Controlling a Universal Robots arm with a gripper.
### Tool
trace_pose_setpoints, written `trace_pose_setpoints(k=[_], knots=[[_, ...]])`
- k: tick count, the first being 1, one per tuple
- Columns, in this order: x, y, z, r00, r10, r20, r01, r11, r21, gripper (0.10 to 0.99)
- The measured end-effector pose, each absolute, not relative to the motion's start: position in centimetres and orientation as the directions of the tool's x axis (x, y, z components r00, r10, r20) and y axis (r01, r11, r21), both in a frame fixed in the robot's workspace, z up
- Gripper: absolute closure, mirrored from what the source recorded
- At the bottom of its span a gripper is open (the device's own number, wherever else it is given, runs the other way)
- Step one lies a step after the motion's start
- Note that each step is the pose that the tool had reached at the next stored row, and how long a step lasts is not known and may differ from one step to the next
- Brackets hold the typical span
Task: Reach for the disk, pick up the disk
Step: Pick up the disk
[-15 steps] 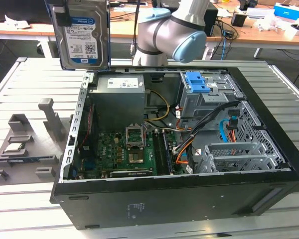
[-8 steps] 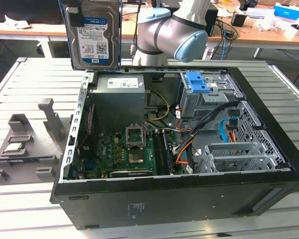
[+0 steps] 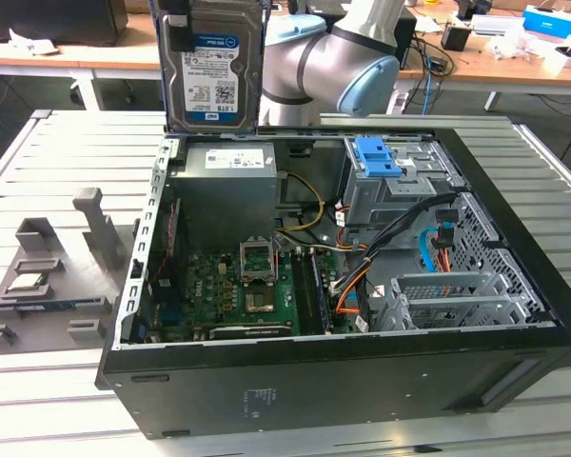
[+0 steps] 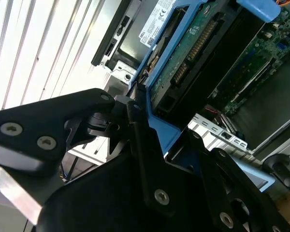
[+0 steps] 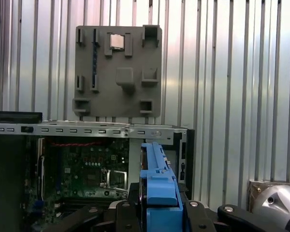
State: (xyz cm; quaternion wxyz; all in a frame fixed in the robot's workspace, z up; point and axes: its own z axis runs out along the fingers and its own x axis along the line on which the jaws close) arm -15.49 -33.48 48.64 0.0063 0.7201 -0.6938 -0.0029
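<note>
The disk (image 3: 214,67), a silver hard drive with a white-and-blue label and blue side rails, hangs upright above the back left corner of the open computer case (image 3: 542,286). My gripper (image 3: 217,8) is shut on its upper end, at the exterior view's top edge. In the second wrist view the black fingers (image 4: 140,140) clamp the blue rail, and the disk's green circuit board (image 4: 193,48) faces the camera. The first wrist view has the disk's blue rail (image 5: 157,179) edge-on between the gripper's jaws (image 5: 157,215), above the case's interior.
Inside the case lie a motherboard (image 3: 238,286), a power supply (image 3: 228,181), cables and a drive cage with a blue bracket (image 3: 376,157). A grey fixture plate (image 3: 57,267) with a small chip (image 3: 29,283) rests on the slatted table at the exterior view's left. Behind the case stands the arm (image 3: 333,57).
</note>
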Motion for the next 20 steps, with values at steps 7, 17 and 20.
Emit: trace_pose_setpoints(k=[7,17,20], knots=[[-12.3,-33.5,48.6,0.037,-0.999,0.005,-0.999,-0.037,0.013,0.714],[-8.5,-33.5,48.6,0.037,-0.999,0.005,-0.999,-0.037,0.013,0.714],[-7.5,-33.5,48.6,0.037,-0.999,0.005,-0.999,-0.037,0.013,0.714]])
